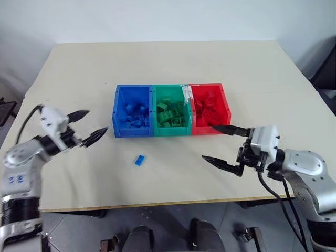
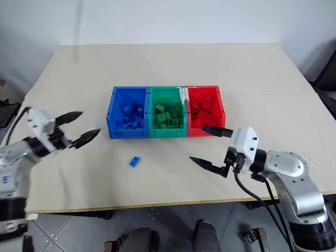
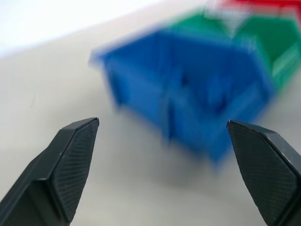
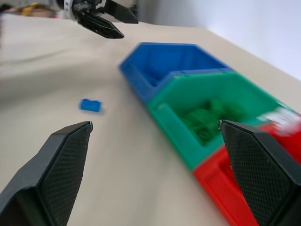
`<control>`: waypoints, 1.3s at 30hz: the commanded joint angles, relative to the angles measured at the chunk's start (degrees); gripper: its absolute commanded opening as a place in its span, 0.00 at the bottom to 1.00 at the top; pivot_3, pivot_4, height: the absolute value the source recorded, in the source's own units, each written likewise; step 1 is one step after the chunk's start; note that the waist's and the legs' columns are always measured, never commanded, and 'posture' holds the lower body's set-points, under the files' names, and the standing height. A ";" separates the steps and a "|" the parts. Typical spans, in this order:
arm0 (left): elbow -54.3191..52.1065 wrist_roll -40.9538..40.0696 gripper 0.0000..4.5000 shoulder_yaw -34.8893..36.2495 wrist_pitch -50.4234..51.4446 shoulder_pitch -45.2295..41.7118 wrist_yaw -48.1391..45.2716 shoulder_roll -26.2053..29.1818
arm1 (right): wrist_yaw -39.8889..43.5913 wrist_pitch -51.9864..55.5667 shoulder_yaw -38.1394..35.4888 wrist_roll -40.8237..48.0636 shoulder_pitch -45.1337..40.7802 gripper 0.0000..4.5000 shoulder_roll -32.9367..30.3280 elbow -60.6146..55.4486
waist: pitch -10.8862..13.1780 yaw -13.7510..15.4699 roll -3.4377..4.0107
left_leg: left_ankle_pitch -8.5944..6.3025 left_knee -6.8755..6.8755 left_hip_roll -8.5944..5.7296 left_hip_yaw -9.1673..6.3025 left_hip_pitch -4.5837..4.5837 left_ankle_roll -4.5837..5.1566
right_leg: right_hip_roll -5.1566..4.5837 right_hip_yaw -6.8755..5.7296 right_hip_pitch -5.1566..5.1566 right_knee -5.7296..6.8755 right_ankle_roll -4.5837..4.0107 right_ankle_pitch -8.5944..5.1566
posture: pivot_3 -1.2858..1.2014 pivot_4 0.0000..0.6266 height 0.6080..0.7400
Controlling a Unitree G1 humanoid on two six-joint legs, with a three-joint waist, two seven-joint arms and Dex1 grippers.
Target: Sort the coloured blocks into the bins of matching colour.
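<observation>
coloured blocks are lying mostly inside the three joined opaque plastic bins, which you are seeing in a row near the middle of the pale beige table [image 1: 173, 68]: small blue studded bricks are sitting in the blue bin [image 1: 132, 112] on the robot's left, green studded bricks in the green bin [image 1: 170, 111] in the middle, and red studded bricks in the red bin [image 1: 210, 108] on the robot's right. one small blue studded brick [image 1: 139, 160] is lying alone on the table, out in front of the blue bin, on the side nearer the robot and well apart from both grippers.

your left gripper [image 1: 88, 126] is hovering just beside the blue bin's outer left wall, its two black fingers spread wide and holding nothing, pointing toward that bin. your right gripper [image 1: 220, 146] is hanging in front of the red bin, its fingers also spread wide and empty, pointing across toward the left; its upper finger is reaching over the red bin's near wall, while the lower one is standing over bare table.
</observation>
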 commanded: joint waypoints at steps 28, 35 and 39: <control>-40.63 5.68 0.95 -27.70 47.27 1.99 18.52 -1.07 | 6.13 -7.14 0.96 -2.82 7.34 1.00 -3.18 -0.17 | -0.01 1.38 0.05 | -0.02 0.06 0.00 0.04 0.03 -0.01 | 0.01 0.09 0.02 0.03 -0.03 -0.01 | 0.52 0.24 1.00; -39.65 6.39 0.51 -29.50 45.04 1.97 18.99 -2.63 | 3.92 -6.20 -0.40 -2.63 9.39 1.00 -3.74 -2.12 | -0.01 1.46 0.05 | -0.03 0.07 -0.01 0.04 0.03 -0.02 | 0.01 0.09 0.06 -0.03 -0.03 -0.01 | 0.52 0.24 1.00; -39.07 7.20 0.21 -30.13 44.28 1.93 18.52 -2.91 | 3.42 -5.87 -0.69 -2.59 9.93 1.00 -3.80 -2.67 | -0.01 1.49 0.05 | -0.02 0.07 -0.01 0.04 0.03 -0.02 | 0.00 0.08 0.08 -0.04 -0.03 -0.01 | 0.52 0.24 1.00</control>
